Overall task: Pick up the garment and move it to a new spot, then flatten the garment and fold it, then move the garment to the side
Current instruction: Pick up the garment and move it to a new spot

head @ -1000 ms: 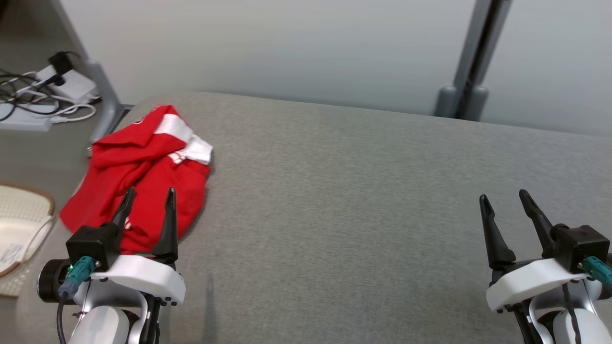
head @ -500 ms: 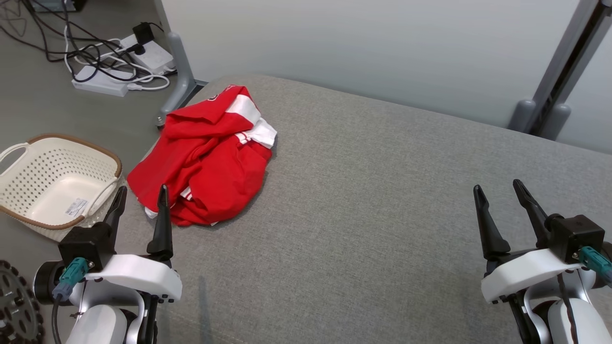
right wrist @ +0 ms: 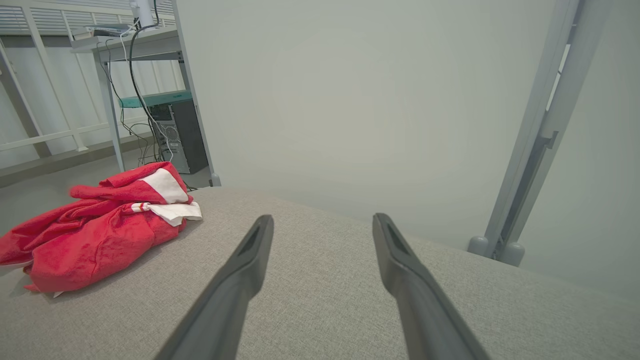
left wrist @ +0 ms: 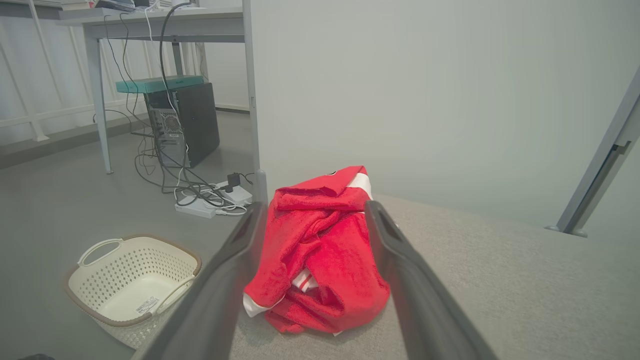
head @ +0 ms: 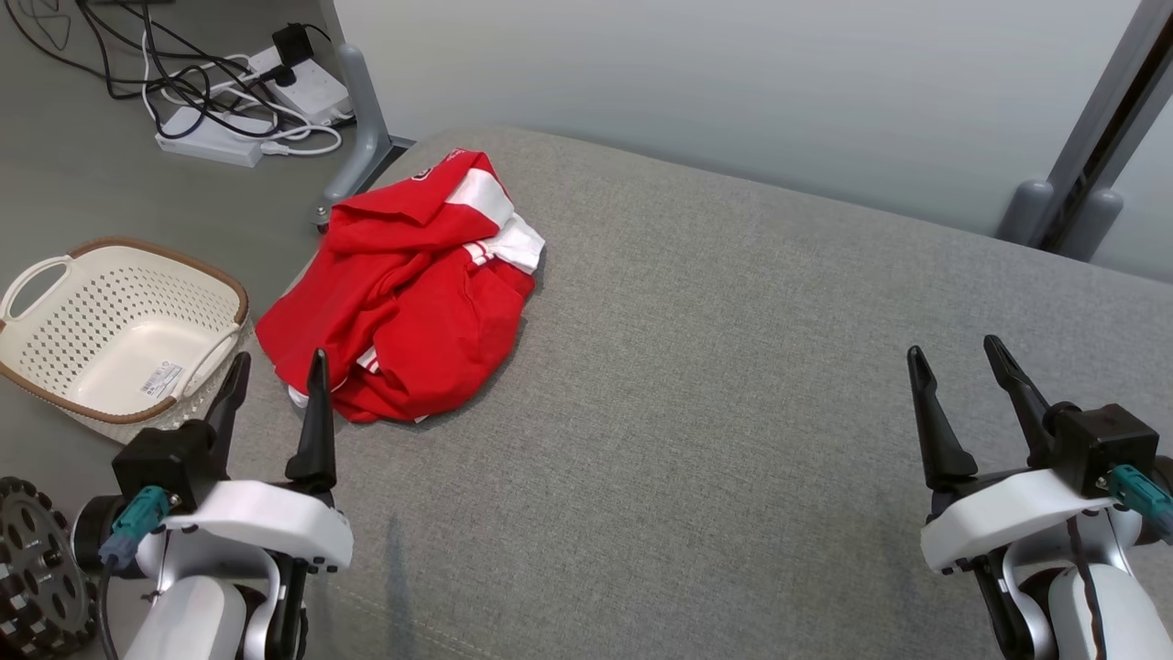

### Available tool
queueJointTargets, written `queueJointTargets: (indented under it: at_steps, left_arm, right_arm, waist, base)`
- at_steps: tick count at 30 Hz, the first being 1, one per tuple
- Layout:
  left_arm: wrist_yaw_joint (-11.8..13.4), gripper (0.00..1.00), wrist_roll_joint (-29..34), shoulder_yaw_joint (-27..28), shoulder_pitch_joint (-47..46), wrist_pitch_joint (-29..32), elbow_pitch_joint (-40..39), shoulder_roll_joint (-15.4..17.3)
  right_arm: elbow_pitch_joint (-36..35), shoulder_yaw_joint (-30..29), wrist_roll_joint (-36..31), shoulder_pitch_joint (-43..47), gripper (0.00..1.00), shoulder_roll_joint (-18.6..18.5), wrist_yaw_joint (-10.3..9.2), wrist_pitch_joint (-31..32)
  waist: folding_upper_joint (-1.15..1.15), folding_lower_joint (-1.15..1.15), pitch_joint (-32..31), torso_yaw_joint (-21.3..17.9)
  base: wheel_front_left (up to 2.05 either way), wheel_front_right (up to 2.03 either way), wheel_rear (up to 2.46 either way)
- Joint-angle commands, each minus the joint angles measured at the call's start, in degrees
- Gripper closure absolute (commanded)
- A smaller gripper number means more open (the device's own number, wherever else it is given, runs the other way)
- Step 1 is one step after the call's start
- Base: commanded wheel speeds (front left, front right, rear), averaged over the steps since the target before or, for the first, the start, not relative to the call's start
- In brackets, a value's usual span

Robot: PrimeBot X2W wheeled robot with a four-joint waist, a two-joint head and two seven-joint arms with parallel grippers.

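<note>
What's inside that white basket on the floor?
A small label on the bottom of the basket, nothing else visible. Its near wall hides a strip of the inside.

Red garment with white bands, perhaps striped trim, grey surface, cream perforated basket, brown rim

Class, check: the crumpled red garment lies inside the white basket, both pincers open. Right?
No. The head view shows the red garment lying on the grey cushion, beside the white basket. The left pincer and right pincer are open.
</note>
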Motion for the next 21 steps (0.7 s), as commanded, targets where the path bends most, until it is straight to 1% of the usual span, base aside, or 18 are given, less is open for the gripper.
queueJointTargets:
  at_steps: [1,5,9,11,12,16,19,20,21]
  left_arm:
    - [-0.55,0.00,-0.49,0.20,-1.54,-0.27,0.06,0.28]
    - [-1.16,0.00,-1.16,0.31,-3.75,0.24,-0.14,0.62]
    - [-3.07,0.00,-1.94,0.12,-8.50,2.18,1.20,1.39]
    - [-4.50,0.00,-3.17,0.16,-11.32,3.64,2.72,1.55]
    - [-4.50,0.00,-3.17,0.16,-11.32,3.64,2.72,1.55]
    - [-8.00,0.00,-6.36,0.50,-17.31,7.68,8.21,2.48]
    - [-10.69,0.00,-8.96,0.97,-21.84,10.95,13.73,3.28]
    - [-12.26,0.00,-9.95,1.12,-24.98,13.10,17.97,4.22]
    - [-12.86,0.00,-10.70,1.30,-26.39,13.85,19.84,4.46]
  right_arm:
    - [-0.28,-0.04,-0.65,-0.80,0.00,-0.25,0.06,0.22]
    - [-0.73,0.06,-1.37,-1.43,0.00,-0.26,0.05,0.73]
    - [-1.58,0.48,-2.14,-2.35,0.00,-0.35,0.04,1.47]
    - [-2.02,0.91,-2.47,-3.10,0.00,-0.50,0.04,1.92]
    - [-2.02,0.91,-2.47,-3.10,0.00,-0.50,0.04,1.92]
    - [-2.94,1.76,-2.99,-5.13,0.00,-0.70,0.04,2.40]
    - [-3.36,2.37,-3.21,-6.77,0.00,-0.66,0.04,2.48]
    - [-3.56,2.93,-3.49,-7.88,0.00,-0.64,0.04,2.50]
    - [-3.54,3.14,-3.66,-8.32,0.00,-0.62,0.04,2.45]
  waist:
    - [0.00,0.00,0.57,-0.08]
    - [0.00,0.00,1.84,-0.47]
    - [0.00,0.00,3.96,-1.42]
    - [0.00,0.00,5.38,-2.30]
    - [0.00,0.00,5.38,-2.30]
    - [0.00,0.00,8.89,-4.98]
    - [0.00,0.00,11.73,-7.25]
    - [0.00,0.00,13.66,-8.75]
    - [0.00,0.00,14.48,-9.46]
  base:
    - [0.00,0.00,0.00]
    - [0.00,0.00,0.00]
    - [0.00,0.00,0.00]
    - [0.00,0.00,0.00]
    - [0.00,0.00,0.00]
    - [0.00,0.00,0.00]
    - [0.00,0.00,0.00]
    - [0.00,0.00,0.00]
    - [0.00,0.00,0.00]
